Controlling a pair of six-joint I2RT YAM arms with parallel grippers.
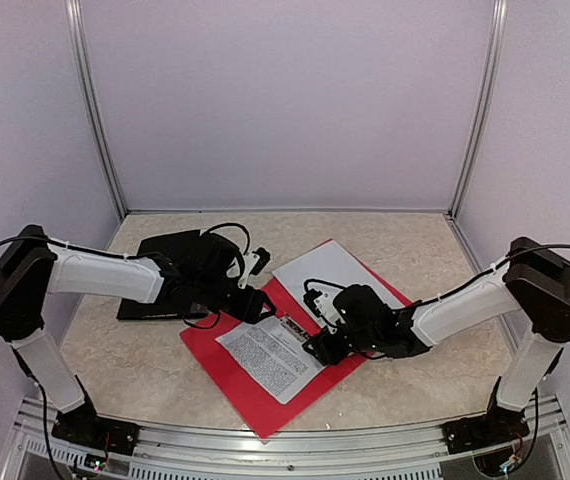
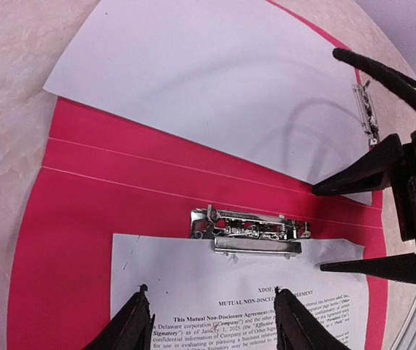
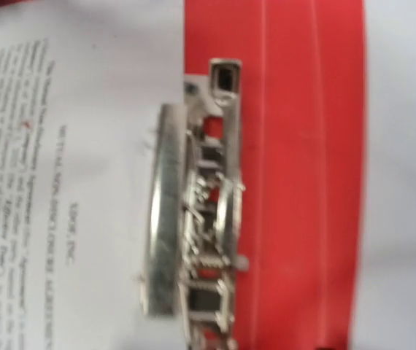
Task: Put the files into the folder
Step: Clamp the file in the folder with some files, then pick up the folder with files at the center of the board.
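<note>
My left fingers (image 2: 131, 328) hang open over the printed sheet (image 2: 193, 277), the clip (image 2: 252, 227) just ahead; my right fingers (image 2: 383, 268) are open too, beside that clip on the red folder (image 2: 120, 189).

The table (image 1: 115, 370) has a beige, marbled top, with pale walls standing at its left, right and far edges. An open red folder (image 1: 230, 385) lies flat near the middle, turned at an angle. A blank white sheet (image 1: 330, 268) overhangs the folder's far edge onto the tabletop. A flat black object (image 1: 160, 247) lies to the left of the folder.
</note>
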